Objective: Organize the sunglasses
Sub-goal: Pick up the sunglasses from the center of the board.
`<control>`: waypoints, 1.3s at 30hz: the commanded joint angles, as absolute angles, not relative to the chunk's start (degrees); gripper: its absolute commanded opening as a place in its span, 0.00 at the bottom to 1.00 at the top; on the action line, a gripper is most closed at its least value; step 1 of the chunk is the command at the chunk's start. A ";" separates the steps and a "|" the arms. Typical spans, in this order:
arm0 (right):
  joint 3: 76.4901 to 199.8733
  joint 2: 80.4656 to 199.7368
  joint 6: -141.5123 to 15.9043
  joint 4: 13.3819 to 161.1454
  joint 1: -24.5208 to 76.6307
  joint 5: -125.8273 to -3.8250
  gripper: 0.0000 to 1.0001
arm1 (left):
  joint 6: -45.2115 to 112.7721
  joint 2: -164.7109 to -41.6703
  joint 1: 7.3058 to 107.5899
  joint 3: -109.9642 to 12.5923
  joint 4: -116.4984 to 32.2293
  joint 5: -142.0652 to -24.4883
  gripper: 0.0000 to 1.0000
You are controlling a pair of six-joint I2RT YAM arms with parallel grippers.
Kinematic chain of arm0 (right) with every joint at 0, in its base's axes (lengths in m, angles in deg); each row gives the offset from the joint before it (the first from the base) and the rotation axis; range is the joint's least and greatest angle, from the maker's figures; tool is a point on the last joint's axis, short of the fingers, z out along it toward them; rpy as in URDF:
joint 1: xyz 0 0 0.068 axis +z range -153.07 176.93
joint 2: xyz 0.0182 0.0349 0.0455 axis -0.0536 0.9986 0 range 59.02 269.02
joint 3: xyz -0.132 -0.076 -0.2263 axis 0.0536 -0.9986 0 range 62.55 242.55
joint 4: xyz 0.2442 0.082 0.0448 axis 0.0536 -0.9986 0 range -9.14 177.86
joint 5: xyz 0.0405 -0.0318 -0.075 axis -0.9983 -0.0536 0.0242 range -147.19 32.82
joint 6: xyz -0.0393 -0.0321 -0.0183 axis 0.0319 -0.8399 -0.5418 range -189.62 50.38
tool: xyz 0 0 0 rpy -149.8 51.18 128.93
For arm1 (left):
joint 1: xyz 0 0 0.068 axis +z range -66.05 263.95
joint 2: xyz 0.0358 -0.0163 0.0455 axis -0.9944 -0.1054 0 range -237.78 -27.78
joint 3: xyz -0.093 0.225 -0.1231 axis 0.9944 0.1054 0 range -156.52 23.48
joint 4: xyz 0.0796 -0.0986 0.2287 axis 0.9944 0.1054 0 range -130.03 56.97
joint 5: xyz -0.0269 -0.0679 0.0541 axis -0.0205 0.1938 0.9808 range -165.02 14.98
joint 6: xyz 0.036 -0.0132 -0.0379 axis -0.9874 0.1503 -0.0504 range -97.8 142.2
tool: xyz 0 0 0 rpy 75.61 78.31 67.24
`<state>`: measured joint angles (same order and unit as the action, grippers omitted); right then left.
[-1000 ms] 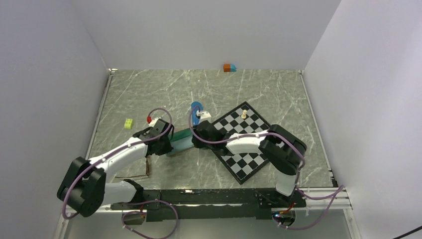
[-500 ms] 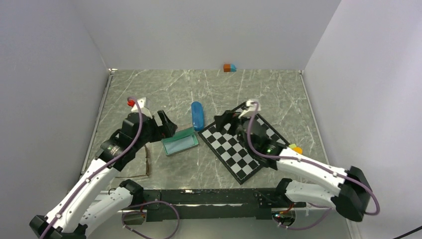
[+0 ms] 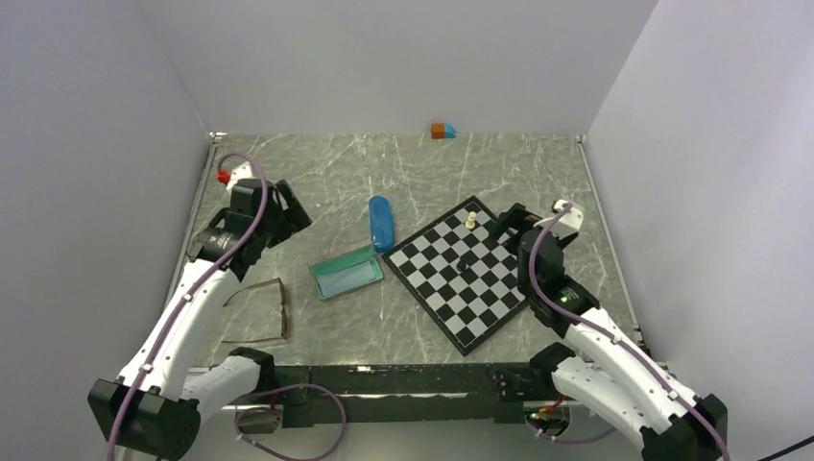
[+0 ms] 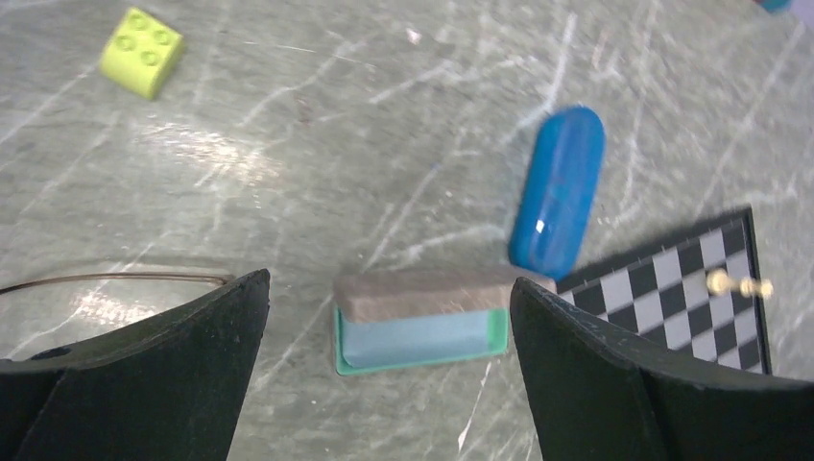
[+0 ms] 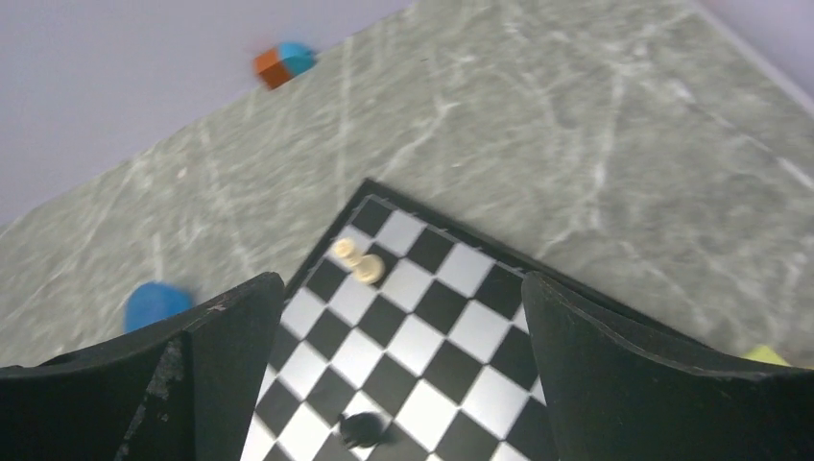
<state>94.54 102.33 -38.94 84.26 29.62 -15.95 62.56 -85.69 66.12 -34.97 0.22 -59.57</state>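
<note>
left gripper (image 3: 286, 213): fingers spread wide with nothing between them. It hangs over the far-left part of the table (image 3: 413, 168).
right gripper (image 3: 506, 223): also released and empty, sitting above the far corner of the chessboard (image 3: 470, 288), near the white chess piece (image 3: 470, 221).
brown sunglasses (image 3: 259, 309): flat on the table at the near left, beside the left forearm and just left of the open teal case (image 3: 346, 272). In the left wrist view you only catch a thin sliver of wire at the left edge.
purple pair: can't find it in any view, so don't count on it yet.
which way to go: from the left gripper, the brown pair lies toward you and slightly left.
long axis: the front piece looks to run near-far, with the temples stretching off to the left. The wire is thin, so I'm not sure.
nearer arm: the left, easily; the right arm has the whole chessboard and the case in between.
next move, my guess: bring the left gripper back toward you over the frame and turn the jaws across the wire, not along it.
other stuff: the blue capsule case (image 3: 380, 223) sits between the teal case and the board.
</note>
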 commanded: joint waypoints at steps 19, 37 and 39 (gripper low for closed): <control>98.31 115.34 -31.37 79.16 3.17 -32.94 1.00 | 66.49 -86.35 91.99 -26.18 -0.19 -63.70 0.99; 100.23 119.76 -29.60 79.47 3.22 -35.27 1.00 | 66.51 -84.37 94.67 -21.84 -2.24 -66.88 0.99; 101.15 120.71 -30.52 78.78 3.24 -36.48 1.00 | 66.25 -83.19 94.66 -20.51 -3.61 -67.73 0.99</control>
<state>97.51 118.70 -29.52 81.03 3.36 -33.94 66.87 -85.91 94.38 -21.33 -0.72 -65.78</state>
